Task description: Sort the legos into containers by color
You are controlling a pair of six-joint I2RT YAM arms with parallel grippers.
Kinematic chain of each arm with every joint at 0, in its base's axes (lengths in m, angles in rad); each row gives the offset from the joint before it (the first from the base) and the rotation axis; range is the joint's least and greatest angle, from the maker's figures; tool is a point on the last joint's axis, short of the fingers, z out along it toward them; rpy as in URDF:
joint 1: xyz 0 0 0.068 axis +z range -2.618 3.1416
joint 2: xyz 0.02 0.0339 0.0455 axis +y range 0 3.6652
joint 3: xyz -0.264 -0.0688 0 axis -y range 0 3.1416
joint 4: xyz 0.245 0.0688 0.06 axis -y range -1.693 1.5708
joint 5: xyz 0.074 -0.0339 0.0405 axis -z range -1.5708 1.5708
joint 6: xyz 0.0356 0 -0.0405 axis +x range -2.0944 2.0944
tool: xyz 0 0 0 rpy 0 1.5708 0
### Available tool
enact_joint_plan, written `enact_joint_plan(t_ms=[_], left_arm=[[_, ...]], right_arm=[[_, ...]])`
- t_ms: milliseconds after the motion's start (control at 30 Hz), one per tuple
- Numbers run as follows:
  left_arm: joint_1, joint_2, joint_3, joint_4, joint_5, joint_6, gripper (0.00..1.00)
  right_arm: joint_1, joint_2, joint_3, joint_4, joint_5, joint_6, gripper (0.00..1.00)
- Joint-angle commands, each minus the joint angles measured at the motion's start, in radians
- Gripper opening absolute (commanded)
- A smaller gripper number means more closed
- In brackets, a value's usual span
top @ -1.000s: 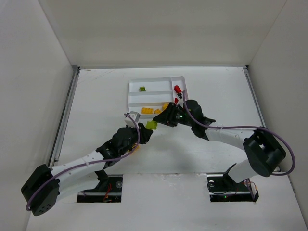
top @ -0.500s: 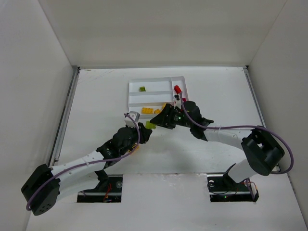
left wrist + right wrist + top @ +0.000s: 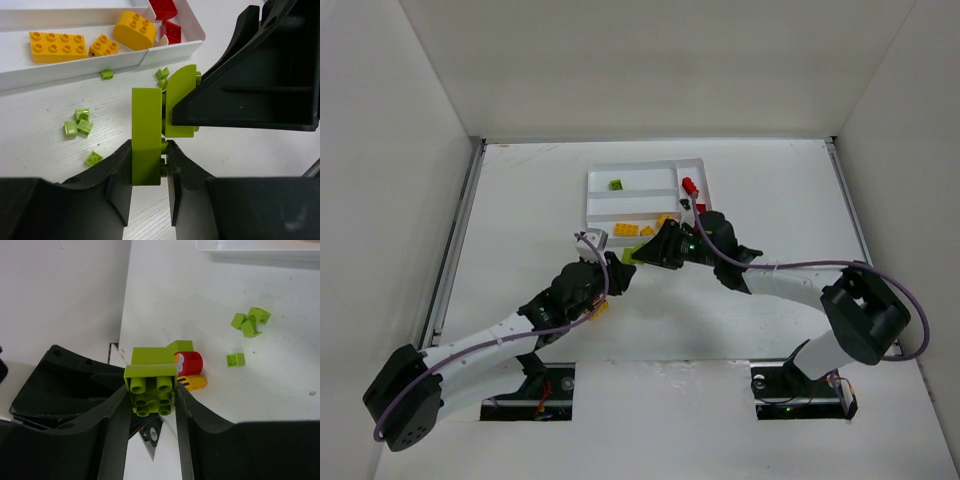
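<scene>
Where the two arms meet at the centre of the overhead view, the left claw (image 3: 620, 268) is pinching an upright lime brick (image 3: 146, 130) and the right claw (image 3: 150, 399) is pinching a second lime brick (image 3: 150, 385); the two bricks touch face to face above the surface (image 3: 40, 165). Small lime pieces (image 3: 80, 122) lie loose beside the tray (image 3: 75, 75), at upper left of the left wrist view, which holds yellow bricks (image 3: 56, 46) and red bricks (image 3: 165, 10).

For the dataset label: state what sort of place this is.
Most likely a robotics lab test cell, not a home: plain white walls box in a white table, two robot arms are bolted at its near edge, and a compartment tray holds toy bricks.
</scene>
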Motion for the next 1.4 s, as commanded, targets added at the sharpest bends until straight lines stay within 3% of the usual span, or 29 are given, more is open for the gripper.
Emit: enact_joint_plan(t_ms=[0, 267, 567, 933, 1367], left_arm=[[0.052, -0.035, 0.031, -0.051, -0.106, 0.003, 0.10], [0.182, -0.081, 0.071, -0.126, -0.159, -0.061, 0.11], [0.265, -0.032, 0.122, -0.125, -0.107, -0.113, 0.13], [0.325, 0.092, 0.155, -0.076, -0.064, -0.167, 0.14], [0.451, 0.238, 0.177, 0.050, 0.048, -0.196, 0.14]], right_arm=[[-0.060, -0.093, -0.005, 0.020, -0.004, -0.037, 0.32], [-0.168, -0.113, 0.086, -0.105, 0.071, -0.140, 0.33], [-0.169, 0.144, 0.392, -0.306, 0.272, -0.298, 0.34], [-0.174, 0.439, 0.698, -0.418, 0.317, -0.350, 0.35], [-0.240, 0.795, 1.160, -0.540, 0.300, -0.298, 0.37]])
